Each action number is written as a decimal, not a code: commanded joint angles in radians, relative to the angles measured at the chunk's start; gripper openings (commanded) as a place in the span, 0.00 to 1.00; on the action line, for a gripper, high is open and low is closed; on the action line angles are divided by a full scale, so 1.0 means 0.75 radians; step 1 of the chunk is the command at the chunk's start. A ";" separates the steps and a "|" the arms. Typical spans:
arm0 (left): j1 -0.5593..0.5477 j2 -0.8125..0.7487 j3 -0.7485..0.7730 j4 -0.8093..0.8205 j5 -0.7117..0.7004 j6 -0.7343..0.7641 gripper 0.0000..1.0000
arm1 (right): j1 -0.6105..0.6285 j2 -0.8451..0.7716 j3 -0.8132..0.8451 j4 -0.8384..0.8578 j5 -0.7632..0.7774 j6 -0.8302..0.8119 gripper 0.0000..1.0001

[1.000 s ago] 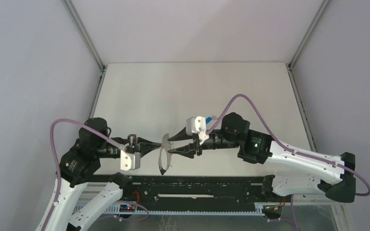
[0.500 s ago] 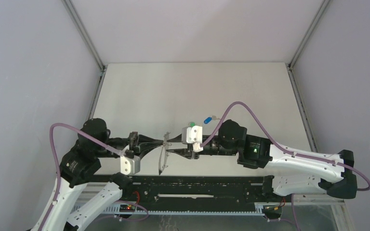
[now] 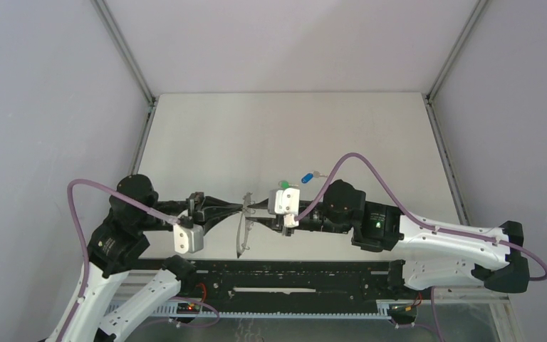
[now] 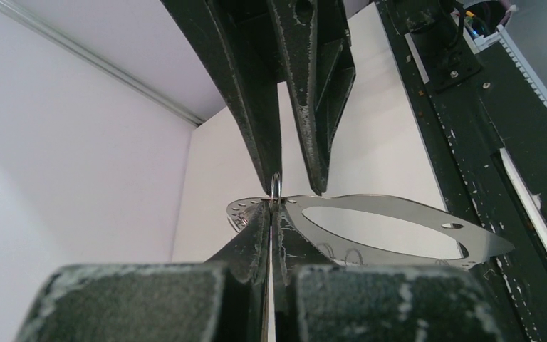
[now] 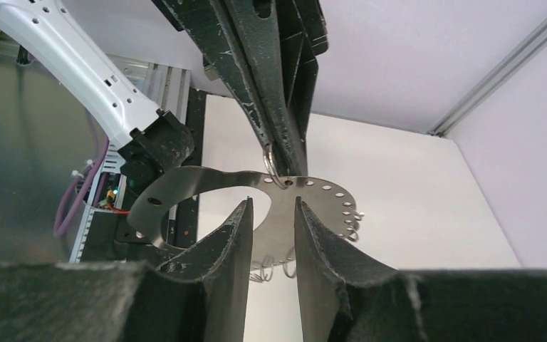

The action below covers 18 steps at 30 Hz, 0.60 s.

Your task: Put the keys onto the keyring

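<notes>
The keyring [image 3: 241, 231], a wide grey metal band with small wire loops, hangs on edge between the two arms. My left gripper [image 3: 243, 209] is shut on its upper rim; the left wrist view shows the jaws [image 4: 273, 208] pinched on the band [image 4: 389, 202]. My right gripper [image 3: 253, 214] is open, its tips close against the band from the other side without gripping it [image 5: 272, 205]. The band also shows in the right wrist view [image 5: 199, 180]. The green-headed key [image 3: 283, 184] and the blue-headed key [image 3: 306, 177] lie on the table behind the right wrist.
The white table [image 3: 285, 135] is walled by grey panels with metal posts at the back corners. A black rail [image 3: 285, 271] runs along the near edge under the keyring. The purple cable [image 3: 356, 153] arches over the right arm.
The right gripper has narrowed its jaws at the keyring. Its wrist no longer covers the two keys. The left gripper keeps hold of the keyring.
</notes>
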 commanded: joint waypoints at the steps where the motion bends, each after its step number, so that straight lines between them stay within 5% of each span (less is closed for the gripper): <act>1: -0.011 0.003 -0.018 0.061 0.055 -0.060 0.00 | 0.018 -0.045 0.035 0.066 0.056 -0.026 0.35; 13: -0.011 0.057 0.000 0.103 0.107 -0.223 0.00 | 0.030 -0.062 0.036 0.134 0.010 -0.017 0.38; 18: -0.011 0.066 -0.001 0.176 0.110 -0.315 0.00 | 0.031 -0.051 0.035 0.134 -0.009 -0.014 0.26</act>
